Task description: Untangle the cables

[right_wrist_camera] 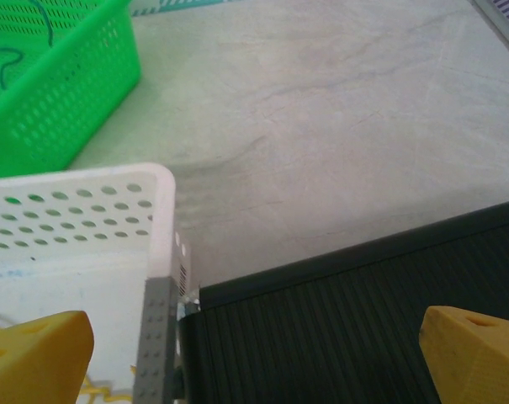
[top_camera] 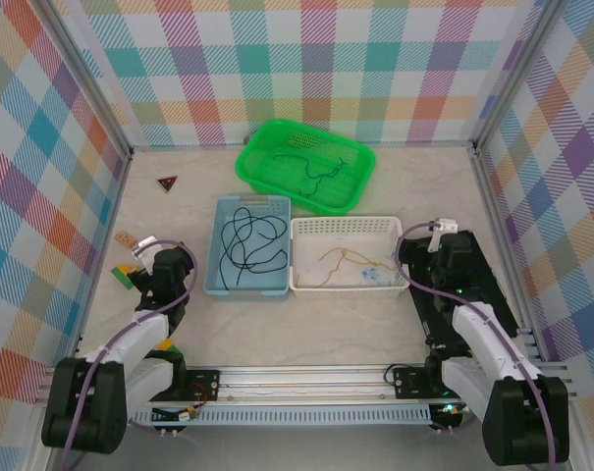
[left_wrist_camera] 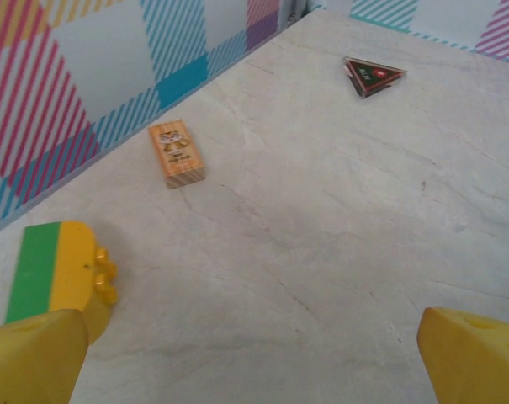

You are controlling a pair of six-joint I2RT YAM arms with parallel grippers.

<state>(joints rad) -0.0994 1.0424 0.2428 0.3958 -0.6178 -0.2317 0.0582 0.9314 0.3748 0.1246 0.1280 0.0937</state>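
Note:
The cables lie apart in three baskets. A long black cable is coiled in the blue basket. The tan-yellow cable lies in the white basket, and a bit of it shows by the basket's corner. A dark green cable rests in the green basket. My left gripper hangs open over bare table left of the blue basket. Right of the white basket, my right gripper stands open, holding nothing.
Left of the baskets lie an orange block, a dark triangle and a green-and-yellow block. A black ribbed surface sits beneath my right gripper. Checked walls close the table in.

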